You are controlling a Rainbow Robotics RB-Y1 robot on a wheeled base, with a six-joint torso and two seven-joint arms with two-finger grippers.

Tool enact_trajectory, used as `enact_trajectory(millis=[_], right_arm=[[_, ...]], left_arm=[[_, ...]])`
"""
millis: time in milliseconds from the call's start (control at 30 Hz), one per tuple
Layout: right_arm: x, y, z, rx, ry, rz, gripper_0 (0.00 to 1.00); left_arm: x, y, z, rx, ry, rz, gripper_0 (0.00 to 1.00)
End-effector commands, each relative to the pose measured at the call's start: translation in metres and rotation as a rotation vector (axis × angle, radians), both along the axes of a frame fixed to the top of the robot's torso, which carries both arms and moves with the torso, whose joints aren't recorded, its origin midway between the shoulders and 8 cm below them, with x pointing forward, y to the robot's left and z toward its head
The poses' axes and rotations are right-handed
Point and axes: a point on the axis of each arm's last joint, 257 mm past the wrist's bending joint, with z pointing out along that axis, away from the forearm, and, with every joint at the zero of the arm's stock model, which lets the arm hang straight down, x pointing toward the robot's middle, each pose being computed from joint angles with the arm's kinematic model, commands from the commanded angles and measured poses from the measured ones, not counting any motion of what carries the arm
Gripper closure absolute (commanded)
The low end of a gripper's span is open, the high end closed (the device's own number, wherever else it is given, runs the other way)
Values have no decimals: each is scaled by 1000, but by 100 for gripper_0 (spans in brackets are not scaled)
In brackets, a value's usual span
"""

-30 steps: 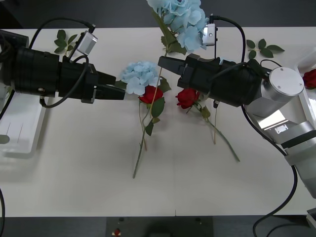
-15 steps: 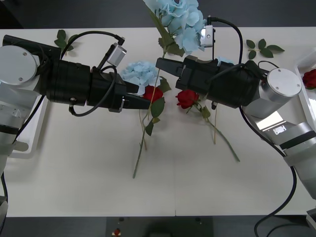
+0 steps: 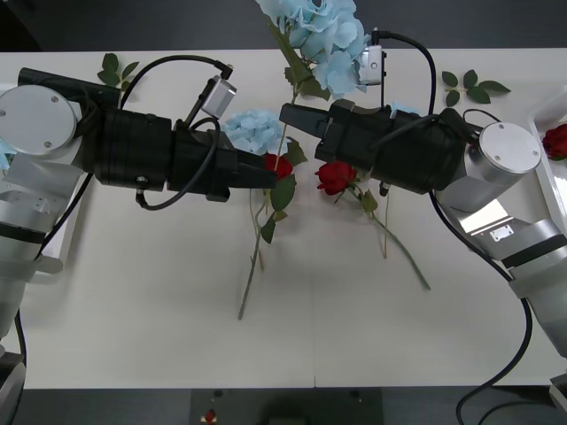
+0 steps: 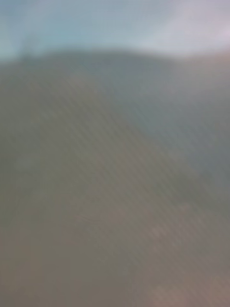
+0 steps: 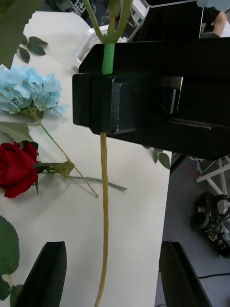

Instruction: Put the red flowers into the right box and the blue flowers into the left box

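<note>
My right gripper (image 3: 288, 115) is shut on the green stem of a pale blue flower (image 3: 323, 31), holding it upright above the table's far middle. In the left wrist view that stem (image 5: 104, 211) hangs down from the black right gripper (image 5: 103, 103) and passes between the spread fingers of my open left gripper (image 5: 112, 252). My left gripper (image 3: 266, 174) reaches in from the left. Two more blue flowers (image 3: 252, 128) and two red flowers (image 3: 337, 175) (image 3: 279, 166) lie on the table. A red flower (image 3: 556, 140) rests in the right box (image 3: 542, 111). The left box (image 3: 69, 217) lies under my left arm.
Loose green leaf sprigs lie at the far left (image 3: 115, 71) and far right (image 3: 469, 86) of the white table (image 3: 354, 336). Thin stems of the lying flowers stretch towards the table's near side.
My left arm has swung right, bringing its open gripper up to the hanging stem beside the red flower. The right gripper with the blue flower has barely moved.
</note>
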Motion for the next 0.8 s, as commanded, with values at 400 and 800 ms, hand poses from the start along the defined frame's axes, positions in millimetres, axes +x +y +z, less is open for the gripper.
enact_trajectory(millis=[400, 800], right_arm=[[-5, 14, 25, 22, -64, 23, 100], [-5, 14, 26, 26, -62, 25, 100]], left_arm=[[-6, -16, 6, -10, -38, -37, 100], [-10, -17, 10, -28, -30, -45, 100]])
